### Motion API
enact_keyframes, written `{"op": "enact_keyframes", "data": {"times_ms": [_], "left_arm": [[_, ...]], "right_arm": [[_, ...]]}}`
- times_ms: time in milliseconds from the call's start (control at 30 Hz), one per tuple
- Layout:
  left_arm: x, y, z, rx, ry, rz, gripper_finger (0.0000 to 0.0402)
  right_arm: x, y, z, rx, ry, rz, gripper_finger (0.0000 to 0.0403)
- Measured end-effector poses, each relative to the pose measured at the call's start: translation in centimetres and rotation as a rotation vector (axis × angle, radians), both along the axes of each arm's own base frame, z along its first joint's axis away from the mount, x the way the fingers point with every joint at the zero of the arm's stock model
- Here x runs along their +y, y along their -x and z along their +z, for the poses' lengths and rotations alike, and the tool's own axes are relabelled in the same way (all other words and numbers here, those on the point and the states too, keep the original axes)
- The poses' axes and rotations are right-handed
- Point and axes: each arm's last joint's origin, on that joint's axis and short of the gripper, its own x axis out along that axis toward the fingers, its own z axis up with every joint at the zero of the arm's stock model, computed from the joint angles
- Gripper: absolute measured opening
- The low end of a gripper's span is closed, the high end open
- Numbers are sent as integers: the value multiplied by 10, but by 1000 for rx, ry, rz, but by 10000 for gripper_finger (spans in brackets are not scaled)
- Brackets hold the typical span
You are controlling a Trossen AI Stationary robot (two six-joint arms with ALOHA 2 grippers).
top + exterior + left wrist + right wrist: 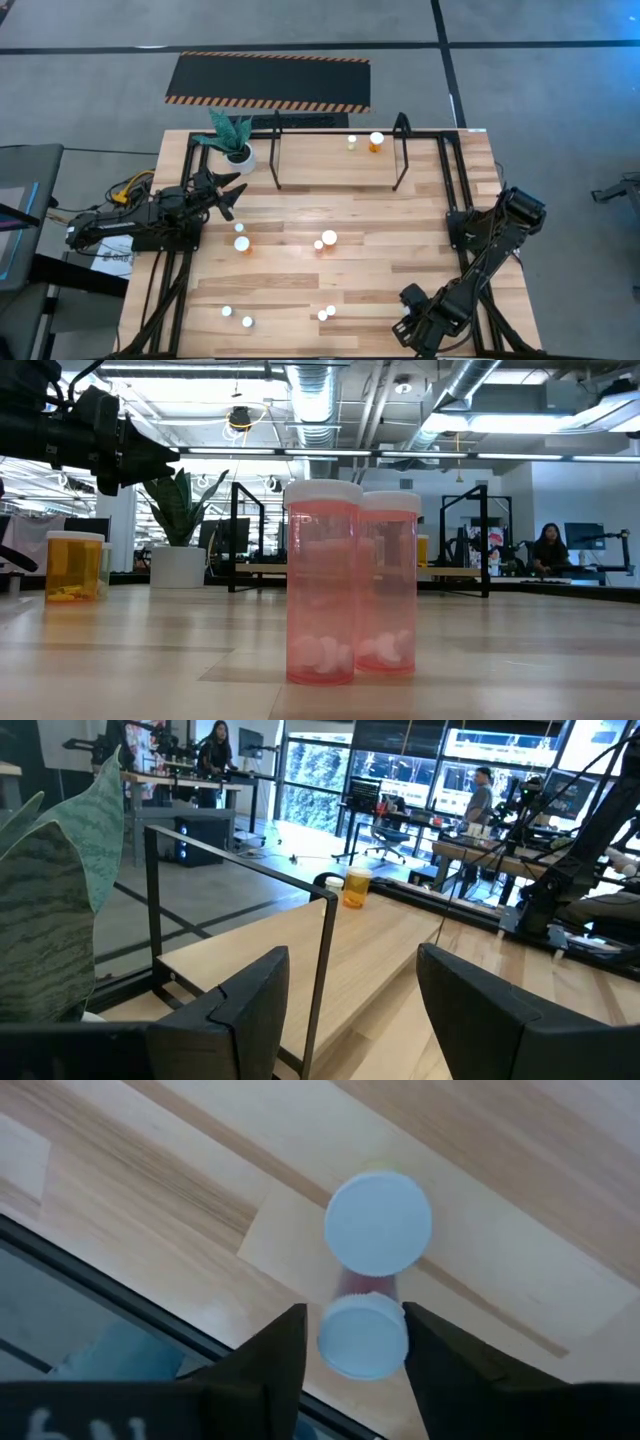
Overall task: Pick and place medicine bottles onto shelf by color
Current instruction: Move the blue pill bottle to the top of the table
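**Right gripper parted over the pink pair, nothing held**

The right gripper [355,1312] hangs at the table's [400,215] near edge with its fingers apart and empty. In its wrist view the two fingers frame the white cap of one pink bottle [363,1338], and the second pink bottle [378,1223] stands just beyond it. The caps hide almost all of both bodies. From table height another pink pair [321,580] stands upright, side by side and nearly touching, and nothing grips them. From above, the gripper is lost in the dark bulk of its arm, so I cannot tell how far over the caps it sits.

The left gripper [228,195] waits by the plant [232,140], fingers half open and empty. Ahead of it runs the shelf [330,970], and an orange bottle [356,887] stands at the far end. A smaller bottle [352,142] stands just beside it, its colour too faint to call. A leaf blocks much of that wrist view.

More bottles stand on the table between the two grippers, seen from above only as white caps. A person [549,547] sits far behind, partly hidden by desks.
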Motion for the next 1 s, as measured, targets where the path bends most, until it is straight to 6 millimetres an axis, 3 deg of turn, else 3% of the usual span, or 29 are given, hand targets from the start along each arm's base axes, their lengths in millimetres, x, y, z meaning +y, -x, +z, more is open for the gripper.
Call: {"op": "enact_keyframes", "data": {"times_ms": [267, 600, 1000], "left_arm": [[0, 0, 0, 0, 0, 0, 208], [0, 0, 0, 0, 0, 0, 208], [0, 0, 0, 0, 0, 0, 208]], "right_arm": [[0, 0, 0, -1, -3, -2, 137], [-1, 5, 1, 54, -1, -9, 140], [-27, 22, 31, 99, 73, -37, 134]]}}
